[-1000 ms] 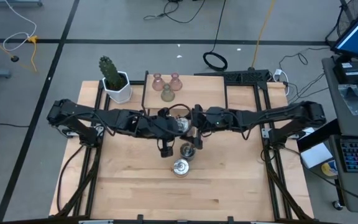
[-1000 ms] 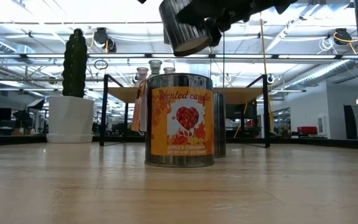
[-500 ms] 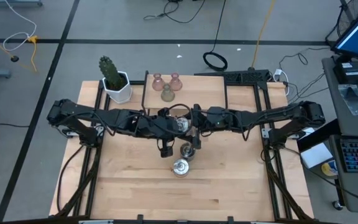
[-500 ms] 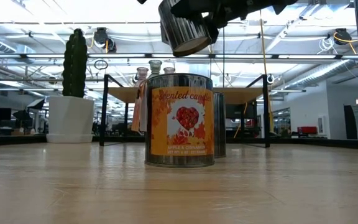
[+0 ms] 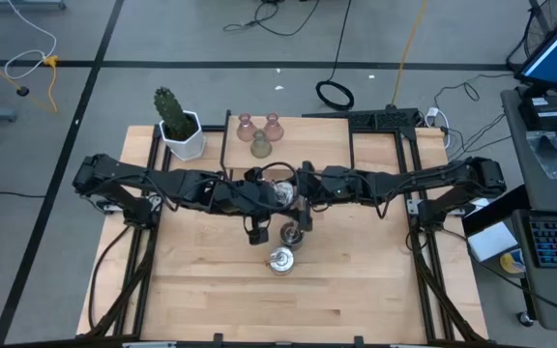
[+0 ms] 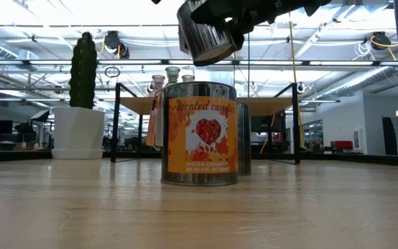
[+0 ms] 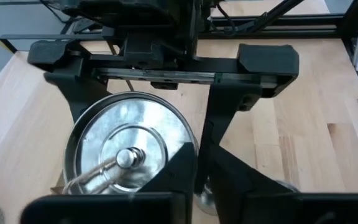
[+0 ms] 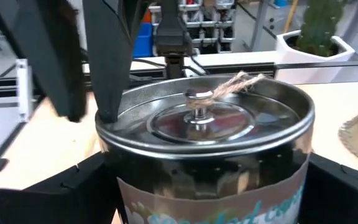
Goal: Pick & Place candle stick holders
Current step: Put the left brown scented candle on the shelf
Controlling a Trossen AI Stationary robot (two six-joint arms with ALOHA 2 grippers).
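Observation:
A silvery tin holder [image 5: 280,194] with a knobbed lid hangs in the air over the table's middle, between both arms. My left gripper [image 5: 274,197] reaches it from the table's left and is shut on its rim. My right gripper [image 5: 297,193] comes from the table's right, one finger on each side of the tin [image 8: 204,130]. An orange-labelled tin [image 6: 200,135] and a plain tin [image 5: 290,234] stand on their bases on the table below. Two pinkish glass holders [image 5: 246,125] [image 5: 273,125] and an olive one [image 5: 260,146] stand at the far edge. My left gripper pinches the tin's raised top rim [image 8: 107,119], one finger over the lid and one outside the wall. The fingers [image 8: 112,68] slant down from the table's left. My right gripper grips the tin's round side wall [image 8: 120,186] between its two wide-set fingers [image 8: 48,190]. They come level from the table's right. The tin hangs clear of the table, a little tilted [image 6: 206,38].
A white pot with a cactus [image 5: 180,130] stands at the far left corner. The two standing tins are right under the raised one. Bare wood lies toward the near edge [image 5: 288,309]. Black frame rails [image 5: 133,251] run along both sides.

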